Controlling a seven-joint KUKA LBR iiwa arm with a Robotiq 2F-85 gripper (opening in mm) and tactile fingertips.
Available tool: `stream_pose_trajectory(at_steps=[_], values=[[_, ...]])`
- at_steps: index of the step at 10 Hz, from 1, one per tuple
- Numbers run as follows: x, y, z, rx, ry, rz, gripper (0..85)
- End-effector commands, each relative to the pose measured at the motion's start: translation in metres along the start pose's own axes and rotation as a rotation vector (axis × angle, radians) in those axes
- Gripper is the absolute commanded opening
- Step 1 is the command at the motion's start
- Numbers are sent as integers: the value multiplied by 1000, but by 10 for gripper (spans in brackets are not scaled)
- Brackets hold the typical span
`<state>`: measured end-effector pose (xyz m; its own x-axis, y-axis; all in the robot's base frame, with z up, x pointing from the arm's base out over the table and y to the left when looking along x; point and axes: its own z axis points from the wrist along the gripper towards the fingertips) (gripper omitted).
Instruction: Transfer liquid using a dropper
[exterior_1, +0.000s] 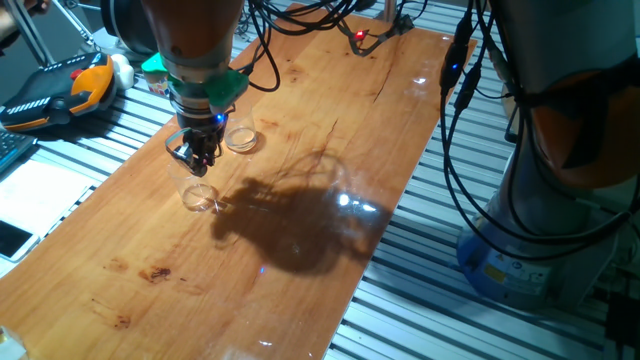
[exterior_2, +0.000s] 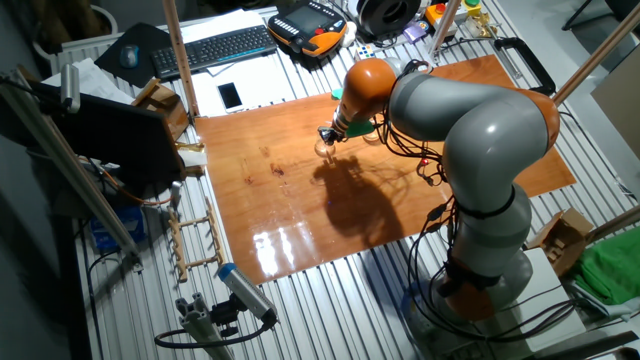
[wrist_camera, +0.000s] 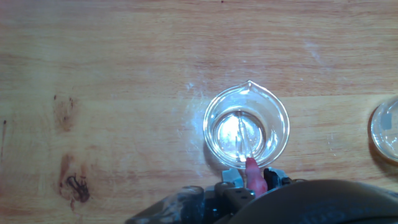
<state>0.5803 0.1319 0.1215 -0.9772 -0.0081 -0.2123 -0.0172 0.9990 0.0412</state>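
A small clear cup (wrist_camera: 210, 109) with a pouring lip stands on the wooden table, holding a shallow layer of clear liquid (wrist_camera: 224, 135). The thin transparent dropper (wrist_camera: 244, 138) points down into this cup, its tip in or just above the liquid. Its pink end (wrist_camera: 254, 177) is pinched by my gripper (wrist_camera: 252, 182), which is shut on it. In one fixed view the gripper (exterior_1: 200, 158) hangs directly over that cup (exterior_1: 200, 197). A second clear cup (exterior_1: 240, 138) stands just beyond it and shows at the right edge of the hand view (wrist_camera: 387, 127).
The wooden table (exterior_1: 300, 300) bears dark stains and the arm's shadow. A teach pendant (exterior_1: 60, 88) and white items lie off its left side. Cables (exterior_1: 470, 120) and the robot base stand to the right. A keyboard (exterior_2: 215, 45) and phone lie beyond the far edge.
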Motion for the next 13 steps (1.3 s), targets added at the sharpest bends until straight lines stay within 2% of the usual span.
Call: stream_pose_trajectory(at_steps=[1, 13], values=[[0, 0, 0, 0, 0, 0, 297], [0, 0, 0, 6, -3, 2, 280]])
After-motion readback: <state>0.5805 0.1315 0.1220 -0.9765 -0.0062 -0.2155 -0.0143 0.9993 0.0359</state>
